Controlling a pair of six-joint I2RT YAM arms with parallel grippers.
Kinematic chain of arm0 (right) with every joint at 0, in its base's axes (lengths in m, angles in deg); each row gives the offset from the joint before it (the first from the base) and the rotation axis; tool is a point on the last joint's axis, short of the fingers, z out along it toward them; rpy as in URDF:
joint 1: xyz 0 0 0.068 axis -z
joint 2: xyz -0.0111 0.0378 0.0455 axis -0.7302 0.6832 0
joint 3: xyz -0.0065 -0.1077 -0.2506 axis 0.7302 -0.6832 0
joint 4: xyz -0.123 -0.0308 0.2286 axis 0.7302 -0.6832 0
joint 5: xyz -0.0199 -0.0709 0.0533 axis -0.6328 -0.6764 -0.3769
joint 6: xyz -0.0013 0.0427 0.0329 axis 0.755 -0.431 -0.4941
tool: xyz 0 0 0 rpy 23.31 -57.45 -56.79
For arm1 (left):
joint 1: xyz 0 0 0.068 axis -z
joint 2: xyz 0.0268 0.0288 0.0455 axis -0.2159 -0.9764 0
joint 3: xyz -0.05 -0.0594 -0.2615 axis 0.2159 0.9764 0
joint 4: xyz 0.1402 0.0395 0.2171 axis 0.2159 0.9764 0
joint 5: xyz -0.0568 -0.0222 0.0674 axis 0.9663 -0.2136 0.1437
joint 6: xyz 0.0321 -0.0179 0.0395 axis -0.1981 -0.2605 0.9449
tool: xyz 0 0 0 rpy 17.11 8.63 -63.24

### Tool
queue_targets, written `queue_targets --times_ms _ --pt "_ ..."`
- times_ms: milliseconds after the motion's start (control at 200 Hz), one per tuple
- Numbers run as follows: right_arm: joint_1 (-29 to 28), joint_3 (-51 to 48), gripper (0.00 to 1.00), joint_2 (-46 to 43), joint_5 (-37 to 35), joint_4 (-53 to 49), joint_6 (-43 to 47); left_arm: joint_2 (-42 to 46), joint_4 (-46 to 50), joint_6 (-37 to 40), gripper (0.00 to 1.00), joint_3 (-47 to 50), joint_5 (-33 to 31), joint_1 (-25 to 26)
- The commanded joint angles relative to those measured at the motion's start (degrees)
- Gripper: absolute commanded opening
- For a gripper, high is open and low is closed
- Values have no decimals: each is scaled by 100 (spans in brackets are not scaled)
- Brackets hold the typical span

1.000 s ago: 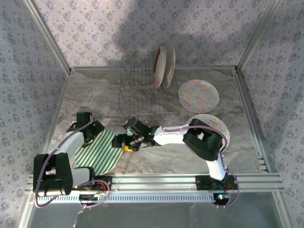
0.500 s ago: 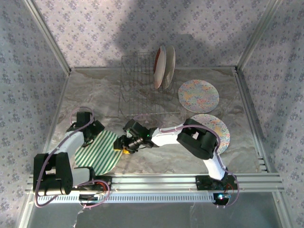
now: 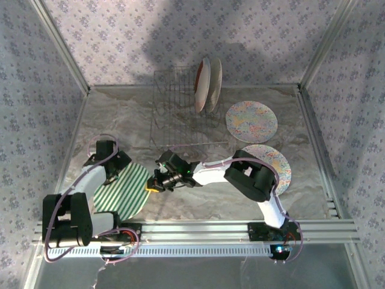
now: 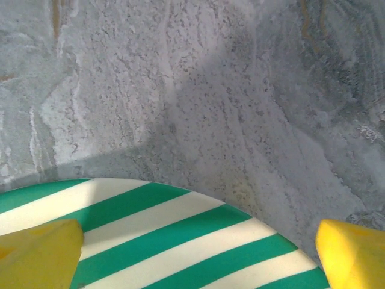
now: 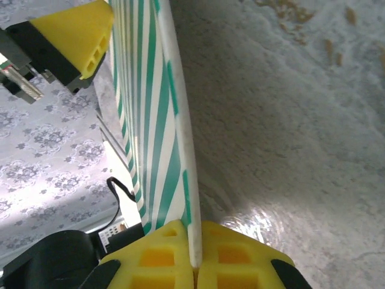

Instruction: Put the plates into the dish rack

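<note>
Grips the rim of the green-white striped plate [image 3: 120,194], low left in the overhead frame, with the right gripper [image 3: 155,185] pinched shut, and holds the left gripper [image 3: 115,172] spread wide, empty, over its opposite edge, well below the dish rack [image 3: 177,111].

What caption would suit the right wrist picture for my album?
Right claw shut on the rim of the green-white striped plate, with the grey table behind.

Green-white striped plate [image 4: 162,238] lies across the lower frame, curved rim toward mottled grey table [image 4: 198,96]. Yellow fingertips [image 4: 37,253] of left gripper [image 4: 195,256] spread wide, one at each bottom corner.
</note>
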State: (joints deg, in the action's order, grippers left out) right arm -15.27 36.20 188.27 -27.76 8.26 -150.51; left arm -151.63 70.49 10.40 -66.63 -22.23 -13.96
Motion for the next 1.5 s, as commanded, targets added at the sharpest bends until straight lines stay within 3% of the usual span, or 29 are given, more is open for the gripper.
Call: queue_targets --times_ms 0,385,695,914,1134,1269,1494 --pt "-32 -106 0 -255 -210 -61 184 93 647 -114 99 -118 622 31" --pt "-63 19 0 -973 -543 -778 834 1038 2262 368 99 -2170 801 35" --pt "120 604 0 -2045 -837 -2144 1775 1468 3052 612 99 -3473 813 27" --pt "598 1096 0 -3015 -1082 -3382 2493 1551 3135 801 99 -3809 610 27" --pt "1508 1730 0 -3615 -1462 -4461 3104 1240 3053 956 99 -3970 525 32" --pt "1880 2436 0 -3614 -2178 -5077 3556 1046 2927 960 99 -4022 502 204" --pt "2347 3603 0 -2996 -3597 -5793 4028 524 2819 1439 99 -4342 -194 1221"
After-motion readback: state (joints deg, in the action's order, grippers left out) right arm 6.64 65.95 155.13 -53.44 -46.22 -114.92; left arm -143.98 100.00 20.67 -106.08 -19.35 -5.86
